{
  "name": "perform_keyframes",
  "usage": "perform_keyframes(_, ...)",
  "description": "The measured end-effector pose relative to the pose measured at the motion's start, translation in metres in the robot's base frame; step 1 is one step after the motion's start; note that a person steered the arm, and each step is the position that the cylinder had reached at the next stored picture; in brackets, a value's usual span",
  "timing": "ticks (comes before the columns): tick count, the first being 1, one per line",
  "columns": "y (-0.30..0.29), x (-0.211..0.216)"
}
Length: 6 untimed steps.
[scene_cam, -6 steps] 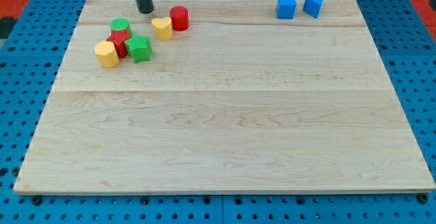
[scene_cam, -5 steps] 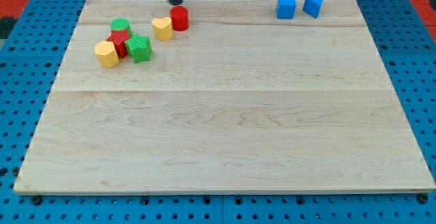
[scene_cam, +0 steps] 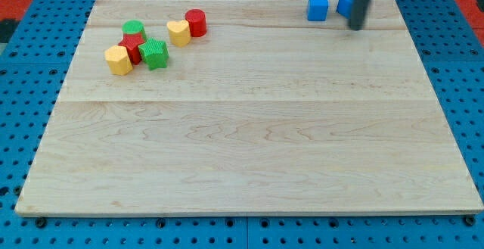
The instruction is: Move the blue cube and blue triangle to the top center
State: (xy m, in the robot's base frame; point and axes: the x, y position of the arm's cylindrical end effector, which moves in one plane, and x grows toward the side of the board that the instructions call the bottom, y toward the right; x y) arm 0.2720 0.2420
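Note:
The blue cube (scene_cam: 318,7) sits near the view's top right of the wooden board (scene_cam: 249,128). The blue triangle (scene_cam: 344,5) is just to its right, partly hidden behind my rod. My tip (scene_cam: 355,26) rests on the board just below and to the right of the triangle, close to it; I cannot tell whether it touches.
A cluster sits at the view's top left: a red cylinder (scene_cam: 197,22), a yellow heart-shaped block (scene_cam: 179,32), a green cylinder (scene_cam: 134,29), a red block (scene_cam: 133,47), a green block (scene_cam: 155,54) and a yellow block (scene_cam: 118,60).
My tip has swept from above the red cylinder at the top left to the top right, beside the blue triangle. The red cylinder and the yellow heart-shaped block have shifted slightly to the left; no other block has moved.

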Motion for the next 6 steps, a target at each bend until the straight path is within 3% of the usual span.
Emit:
perform_keyframes(1,0.014,-0.047)
perform_keyframes(4,-0.197,-0.051)
perform_keyframes(6,-0.134,-0.079)
